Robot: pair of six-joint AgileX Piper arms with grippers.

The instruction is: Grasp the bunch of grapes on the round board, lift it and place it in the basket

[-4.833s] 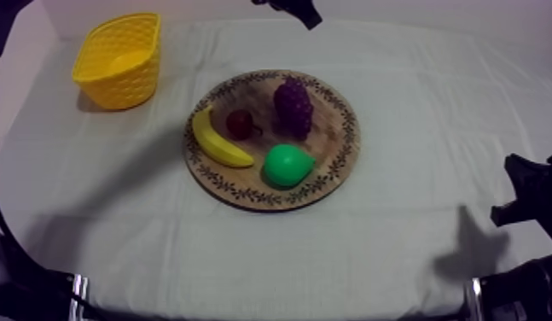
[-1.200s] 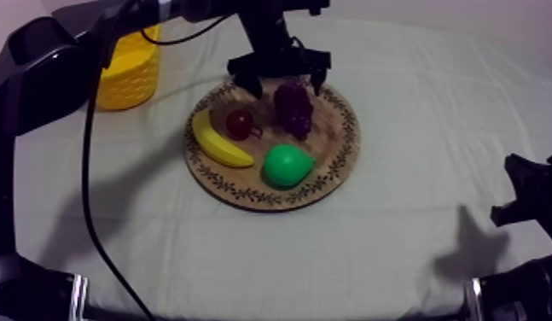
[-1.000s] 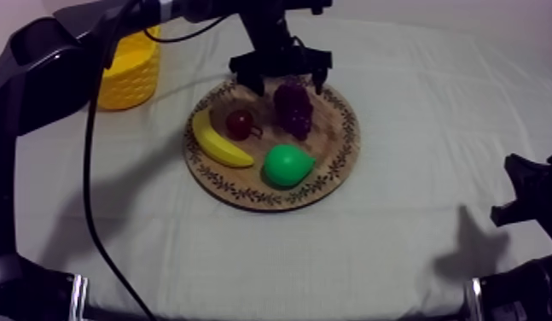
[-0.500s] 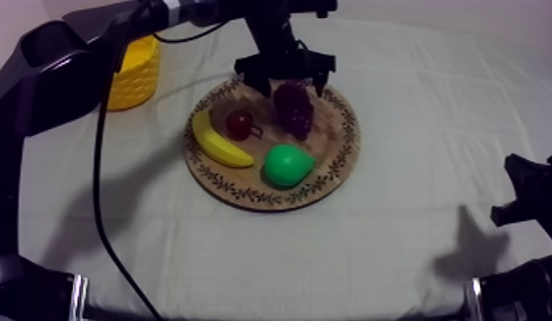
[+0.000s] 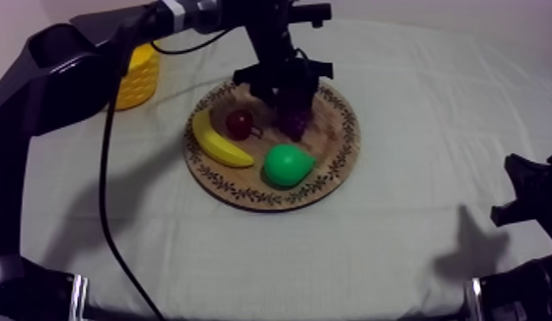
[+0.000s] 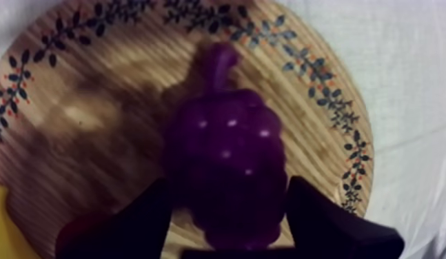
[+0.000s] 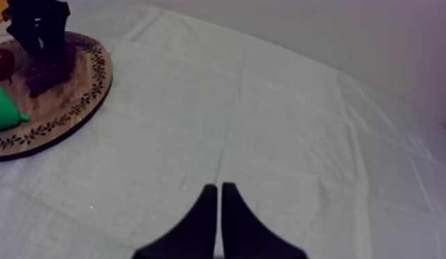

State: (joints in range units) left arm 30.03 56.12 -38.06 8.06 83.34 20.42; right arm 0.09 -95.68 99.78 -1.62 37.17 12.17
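From above, your left gripper [image 5: 289,92] stood over the far part of the wooden board [image 5: 337,162], its two black fingers closed round the bunch of grapes [image 5: 294,118], which rested on the board directly beneath it. The board carried four pieces of toy fruit: one bunch of grapes, one banana [image 5: 217,143], one small red fruit [image 5: 239,124] and one pear [image 5: 287,165]. The single yellow basket [image 5: 136,78] stood on the cloth [image 5: 415,102] at the far left, well apart from the board (the arm crossed in front of it, so you could not tell what lay inside). In the left wrist view, the grapes [image 6: 229,158] sat between the fingers [image 6: 139,220], one pressed to each flank, stem pointing away from the gripper, and the board's patterned rim [image 6: 322,96] curved round behind. The banana's tip [image 6: 1,227] showed just beside the near finger. In the right wrist view, your right gripper [image 7: 219,189] hung over bare cloth, well apart from the board [image 7: 80,103], its fingers lying together as a narrow wedge with nothing between them. Farther off, the other arm's gripper stood upon the grapes [image 7: 45,77], with the pear [image 7: 1,114] and the red fruit [image 7: 1,62] near it.
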